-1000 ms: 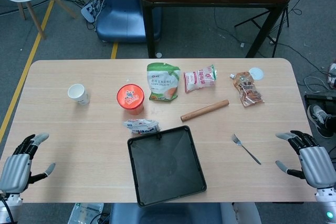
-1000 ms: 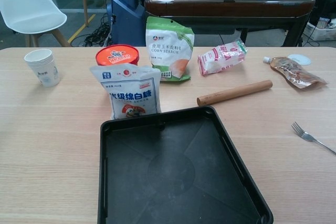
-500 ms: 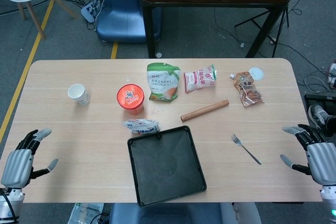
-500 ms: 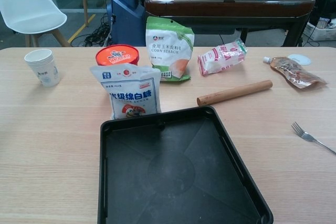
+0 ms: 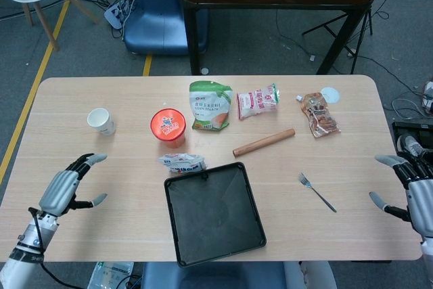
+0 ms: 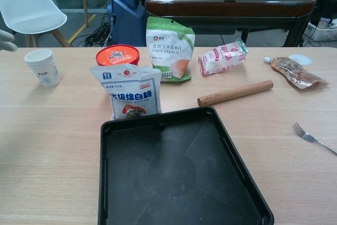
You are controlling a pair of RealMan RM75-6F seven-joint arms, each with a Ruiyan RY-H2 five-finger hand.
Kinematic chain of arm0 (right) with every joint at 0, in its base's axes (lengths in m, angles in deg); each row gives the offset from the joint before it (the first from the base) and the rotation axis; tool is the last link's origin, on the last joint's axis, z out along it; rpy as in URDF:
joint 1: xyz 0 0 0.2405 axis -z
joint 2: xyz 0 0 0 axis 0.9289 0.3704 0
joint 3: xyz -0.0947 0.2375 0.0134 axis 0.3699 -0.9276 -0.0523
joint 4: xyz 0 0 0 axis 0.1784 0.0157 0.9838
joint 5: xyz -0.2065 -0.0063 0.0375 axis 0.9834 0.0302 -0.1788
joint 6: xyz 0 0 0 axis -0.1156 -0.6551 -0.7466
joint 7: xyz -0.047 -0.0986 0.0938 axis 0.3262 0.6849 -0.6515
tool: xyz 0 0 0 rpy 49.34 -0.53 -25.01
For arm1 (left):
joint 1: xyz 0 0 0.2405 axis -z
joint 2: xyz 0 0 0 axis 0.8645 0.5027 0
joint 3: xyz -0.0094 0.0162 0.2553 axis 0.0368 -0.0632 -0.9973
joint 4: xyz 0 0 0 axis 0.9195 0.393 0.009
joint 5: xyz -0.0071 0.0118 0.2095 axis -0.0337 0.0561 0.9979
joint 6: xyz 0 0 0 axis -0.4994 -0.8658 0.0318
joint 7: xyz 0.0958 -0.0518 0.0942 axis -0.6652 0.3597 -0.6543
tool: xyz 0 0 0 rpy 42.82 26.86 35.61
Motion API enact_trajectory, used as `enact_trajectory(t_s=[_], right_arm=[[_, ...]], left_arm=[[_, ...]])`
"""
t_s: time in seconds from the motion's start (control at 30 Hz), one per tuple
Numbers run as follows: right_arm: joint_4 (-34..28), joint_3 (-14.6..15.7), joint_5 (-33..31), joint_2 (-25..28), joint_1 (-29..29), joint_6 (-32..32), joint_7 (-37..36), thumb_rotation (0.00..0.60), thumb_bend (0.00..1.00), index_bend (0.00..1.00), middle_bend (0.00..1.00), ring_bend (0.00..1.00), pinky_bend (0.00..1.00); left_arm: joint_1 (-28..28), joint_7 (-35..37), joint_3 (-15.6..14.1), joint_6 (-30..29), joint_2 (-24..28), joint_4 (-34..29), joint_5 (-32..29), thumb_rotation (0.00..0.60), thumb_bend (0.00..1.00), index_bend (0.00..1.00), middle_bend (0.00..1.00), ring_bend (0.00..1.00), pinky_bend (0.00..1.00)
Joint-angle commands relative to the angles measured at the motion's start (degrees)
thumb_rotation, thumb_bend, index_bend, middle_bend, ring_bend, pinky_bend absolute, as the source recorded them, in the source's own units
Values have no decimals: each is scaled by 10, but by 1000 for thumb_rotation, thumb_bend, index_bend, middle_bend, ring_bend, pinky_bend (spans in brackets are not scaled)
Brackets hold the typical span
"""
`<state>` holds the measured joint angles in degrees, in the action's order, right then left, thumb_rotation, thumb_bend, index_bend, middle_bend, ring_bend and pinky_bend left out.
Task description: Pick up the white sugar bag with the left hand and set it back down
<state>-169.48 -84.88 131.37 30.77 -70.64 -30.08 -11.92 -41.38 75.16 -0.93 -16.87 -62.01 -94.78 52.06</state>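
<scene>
**Left hand over bare wood, sugar bag standing at the tray's edge**

The left hand (image 5: 67,184) hangs over the pale wooden table (image 5: 61,147) near its left edge, fingers spread and holding nothing; bare tabletop lies between it and the white sugar bag with blue lettering (image 6: 129,92); the bag stands upright just beyond the far left corner of the square black plastic tray (image 6: 179,172), with the round orange-lidded tub (image 6: 117,56) close behind it; the white paper cup (image 6: 43,67) stands well apart to the left; the right hand (image 5: 416,191) sits at the table's right edge, fingers apart and empty, near the metal fork (image 5: 316,191).
</scene>
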Motion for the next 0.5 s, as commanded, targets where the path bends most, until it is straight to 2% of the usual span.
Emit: enact_trajectory(t_s=[0.03, 0.17, 0.5], right_arm=[[-3, 3, 2, 0, 2, 0, 3, 600, 175, 279, 309, 189, 198], [-4, 6, 1, -1, 5, 2, 7, 600, 175, 279, 309, 189, 198], [0, 11, -2, -2, 12, 1, 6, 600, 175, 280, 310, 189, 196]], left_arm=[[52, 30, 10, 56, -25, 44, 1, 600, 210, 106, 142, 100, 153], [88, 42, 16, 90, -64, 87, -5, 600, 210, 66, 126, 99, 149], [148, 69, 14, 150, -142, 180, -24, 600, 209, 66, 123, 99, 148]])
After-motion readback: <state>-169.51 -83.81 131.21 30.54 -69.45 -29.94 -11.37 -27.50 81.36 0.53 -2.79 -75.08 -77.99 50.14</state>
